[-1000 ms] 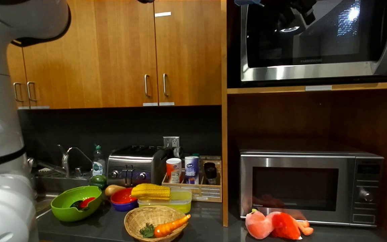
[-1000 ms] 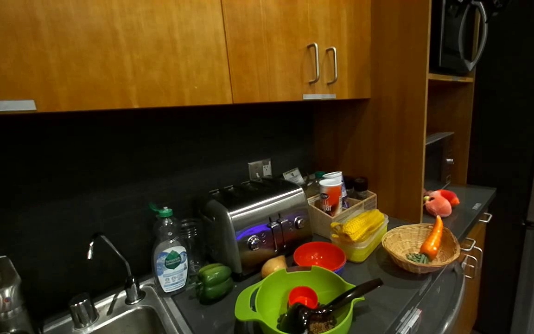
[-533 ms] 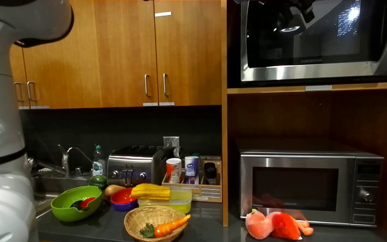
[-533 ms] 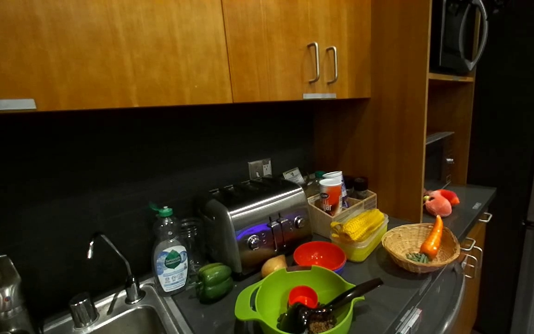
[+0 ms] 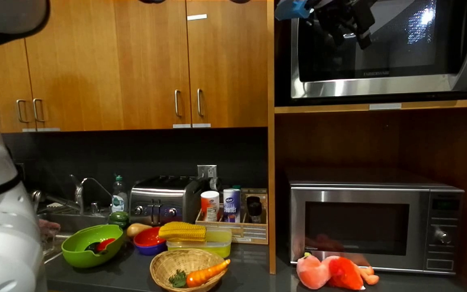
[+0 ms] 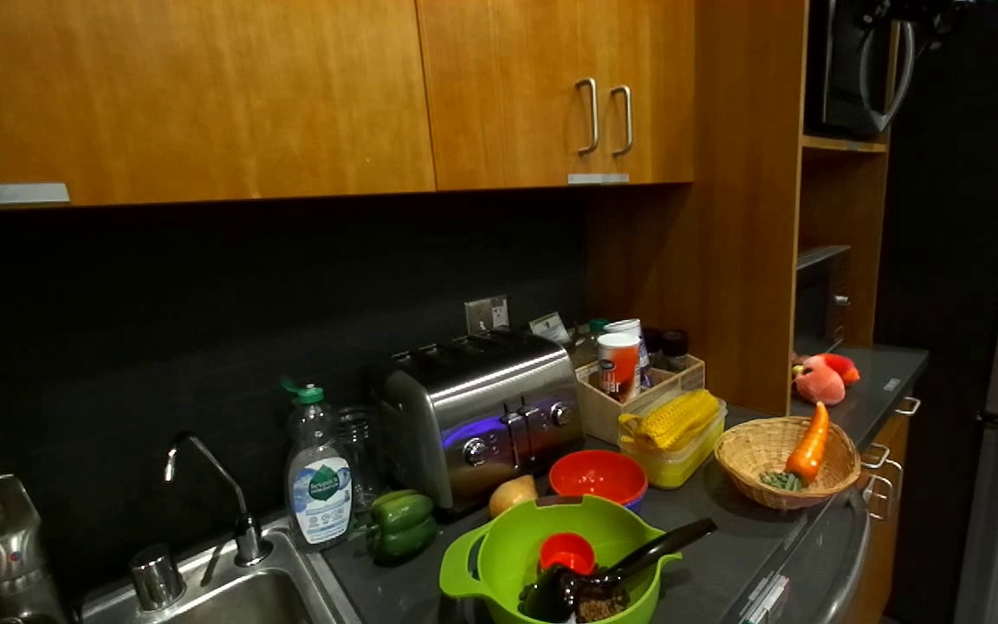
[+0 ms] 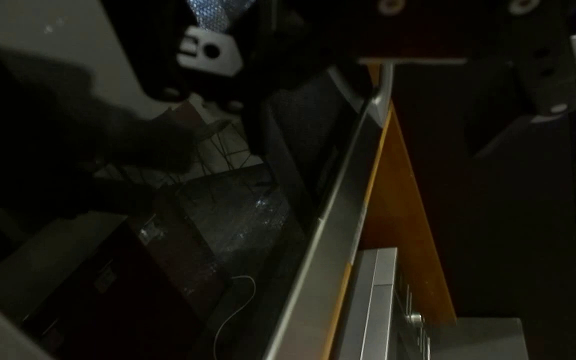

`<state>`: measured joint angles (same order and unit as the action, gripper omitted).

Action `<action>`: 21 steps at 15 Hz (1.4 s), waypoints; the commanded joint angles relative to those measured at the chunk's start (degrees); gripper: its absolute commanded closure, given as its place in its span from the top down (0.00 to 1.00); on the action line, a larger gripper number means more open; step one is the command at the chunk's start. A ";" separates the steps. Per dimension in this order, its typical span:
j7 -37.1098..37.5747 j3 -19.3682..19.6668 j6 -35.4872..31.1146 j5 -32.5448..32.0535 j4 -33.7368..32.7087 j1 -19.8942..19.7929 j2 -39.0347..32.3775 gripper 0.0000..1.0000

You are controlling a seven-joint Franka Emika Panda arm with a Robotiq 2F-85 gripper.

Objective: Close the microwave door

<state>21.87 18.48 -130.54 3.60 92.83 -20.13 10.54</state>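
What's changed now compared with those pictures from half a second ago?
In an exterior view, the pincer has come lower in front of the upper microwave door, and an arm link has shifted left in the picture. Nothing was visibly gripped or released. The door, plush toy and basket stayed put.

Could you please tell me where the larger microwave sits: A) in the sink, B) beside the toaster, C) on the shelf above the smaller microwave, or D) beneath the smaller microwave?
C, since an exterior view shows the larger microwave on the wooden shelf, with the smaller microwave below it.
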 commanded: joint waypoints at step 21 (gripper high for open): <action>-28.90 -3.73 28.28 -3.08 39.50 5.97 32.19 1.00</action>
<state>-4.86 15.94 -105.67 2.20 130.52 -15.66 40.68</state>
